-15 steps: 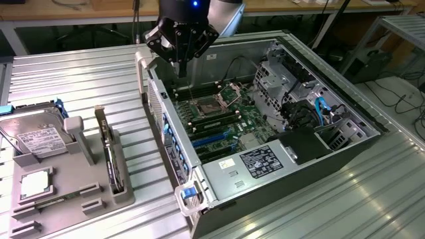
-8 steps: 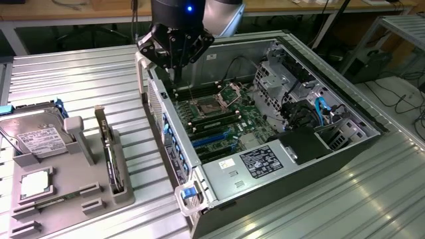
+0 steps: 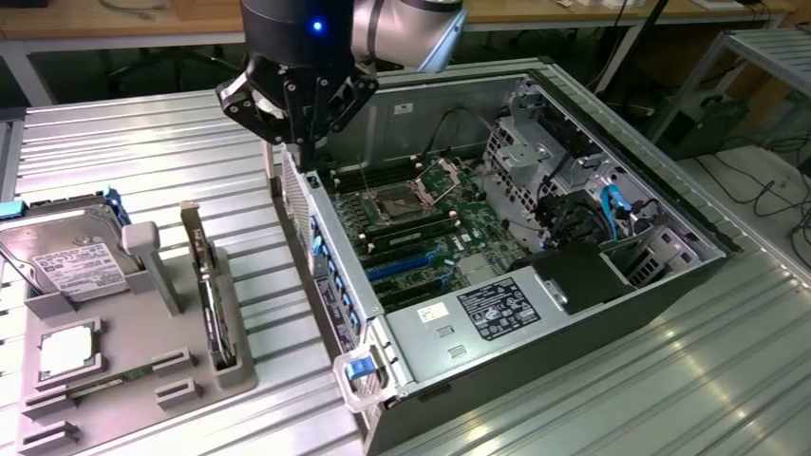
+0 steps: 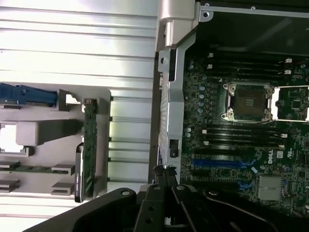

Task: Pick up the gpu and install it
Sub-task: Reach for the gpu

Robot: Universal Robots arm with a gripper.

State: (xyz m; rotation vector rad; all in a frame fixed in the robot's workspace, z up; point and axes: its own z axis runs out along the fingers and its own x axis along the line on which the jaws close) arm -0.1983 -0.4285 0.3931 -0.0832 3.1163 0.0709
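The gpu is a thin card standing on edge in a slot of the grey holder at the exterior view's left, its green board edge facing the wrist camera. My gripper hangs above the open computer case's near wall, up and to the exterior view's right of the gpu and well apart from it. Its fingers are pressed together with nothing between them, over the metal edge of the case. Inside the case lies the motherboard with blue card slots.
The holder also carries a silver hard drive with a white label and a small square processor chip. The case lies on its side on a ribbed metal table. Cables and a drive cage fill its far end.
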